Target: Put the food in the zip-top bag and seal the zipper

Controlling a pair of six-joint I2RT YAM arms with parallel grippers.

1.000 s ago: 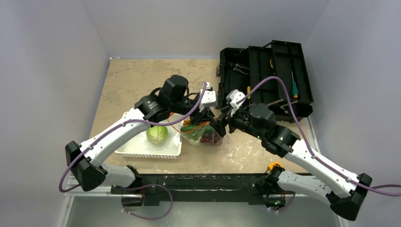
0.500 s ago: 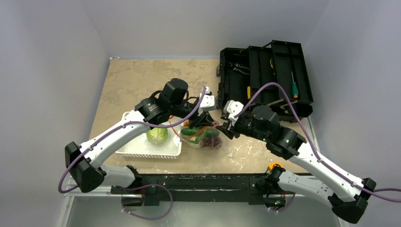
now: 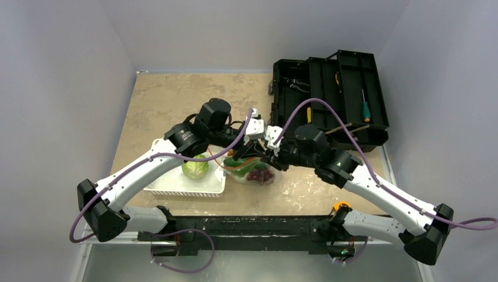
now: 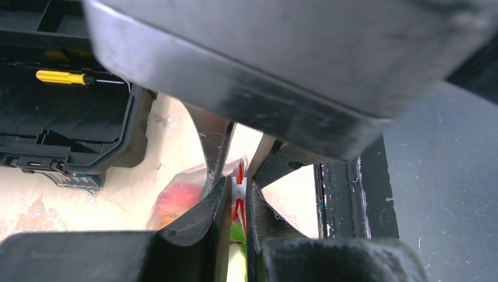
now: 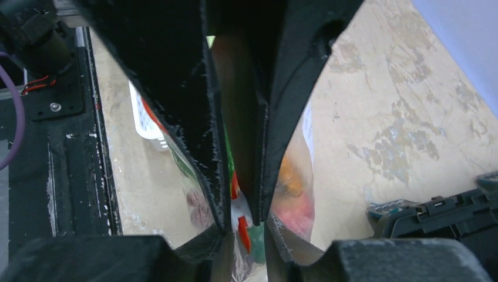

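Observation:
The zip-top bag [image 3: 253, 172] lies on the table right of the basket. Food shows through it: purple grapes [image 3: 262, 174], a pink peach [image 4: 179, 197] and an orange piece [image 5: 286, 179]. My left gripper [image 4: 238, 185] is shut on the white slider [image 4: 238, 189] of the orange-red zipper [image 4: 239, 171]. My right gripper [image 5: 246, 232] faces it from the other side. It is narrowly open, with a finger on each side of the zipper strip beside the slider [image 5: 239, 216]. In the top view both grippers, left [image 3: 253, 151] and right [image 3: 269, 157], meet over the bag's mouth. A green cabbage [image 3: 195, 167] sits outside the bag.
The cabbage rests in a white slatted basket [image 3: 176, 189] left of the bag. An open black toolbox [image 3: 329, 100] with tools, among them a yellow-handled screwdriver [image 4: 61, 77], stands at the back right, close behind the right arm.
My right gripper has turned at the bag's mouth and its jaws have narrowed around the zipper. The left gripper has stayed shut on the slider, shifting only slightly.

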